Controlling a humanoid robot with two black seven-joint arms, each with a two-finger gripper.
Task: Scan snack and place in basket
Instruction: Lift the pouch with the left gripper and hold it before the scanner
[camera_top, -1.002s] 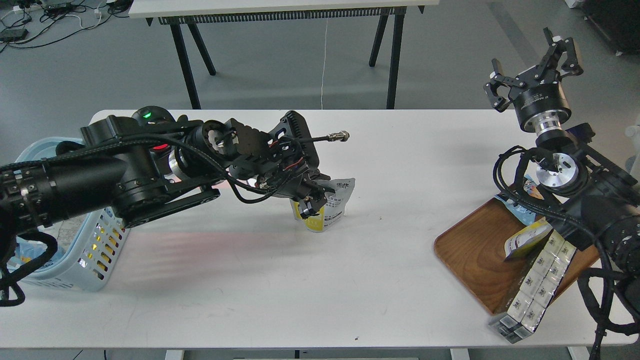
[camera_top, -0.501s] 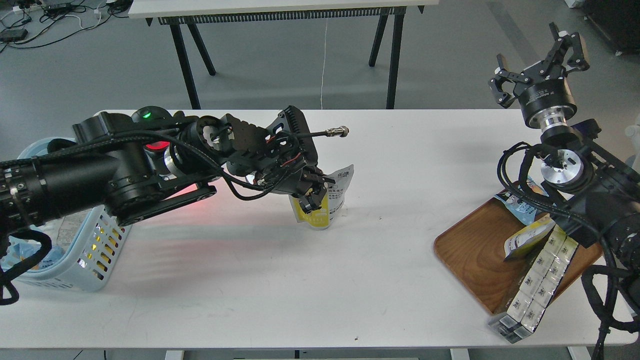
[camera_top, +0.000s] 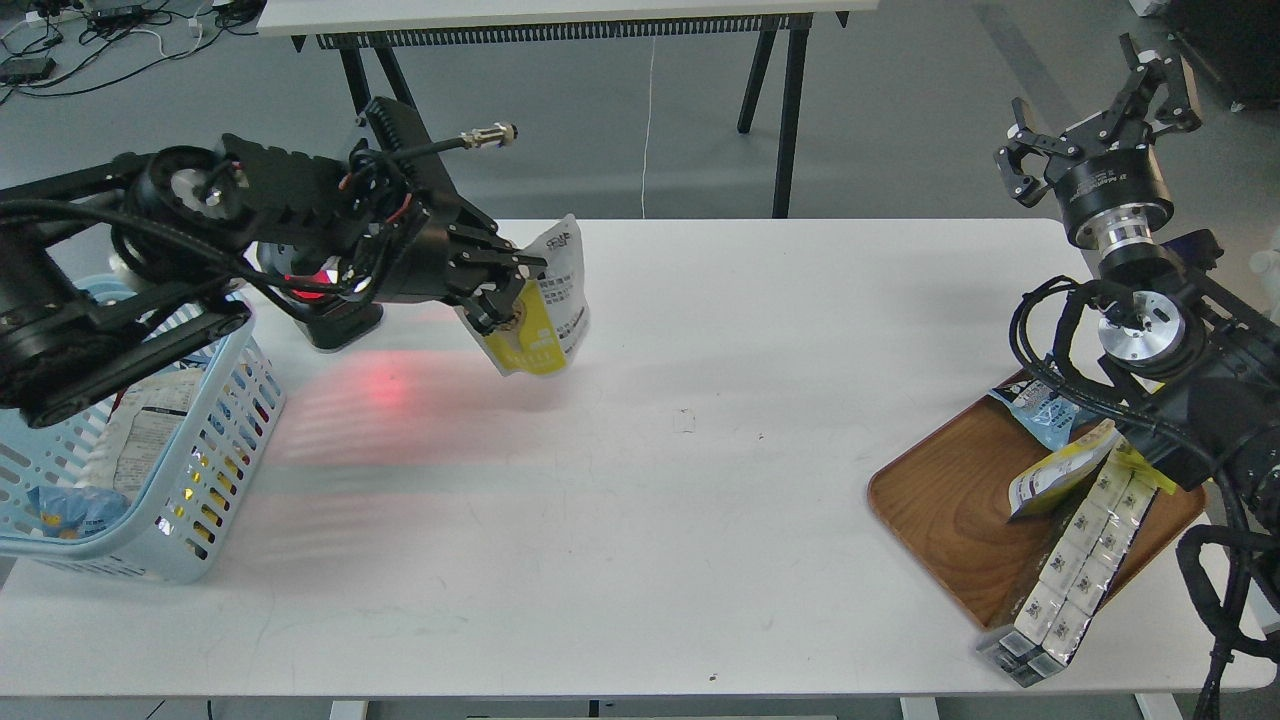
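Note:
My left gripper (camera_top: 503, 292) is shut on the snack (camera_top: 548, 310), a yellow and white pouch with black print on its white back. It holds the pouch tilted above the white table (camera_top: 640, 520), left of centre. The light blue slotted basket (camera_top: 190, 470) stands at the table's left edge, left of and below the pouch. My right gripper (camera_top: 1100, 100) is open and empty, raised high at the far right, beyond the table's back edge.
A black scanner (camera_top: 330, 320) with a red light stands behind my left arm and throws a red glow on the table. The basket holds several packets. A brown wooden tray (camera_top: 940, 500) with snack packets lies at the right, with boxed packs at its front edge.
My left arm has lifted the pouch and carried it left and back, from the table's centre towards the scanner and basket. My right gripper has risen slightly and stayed open.

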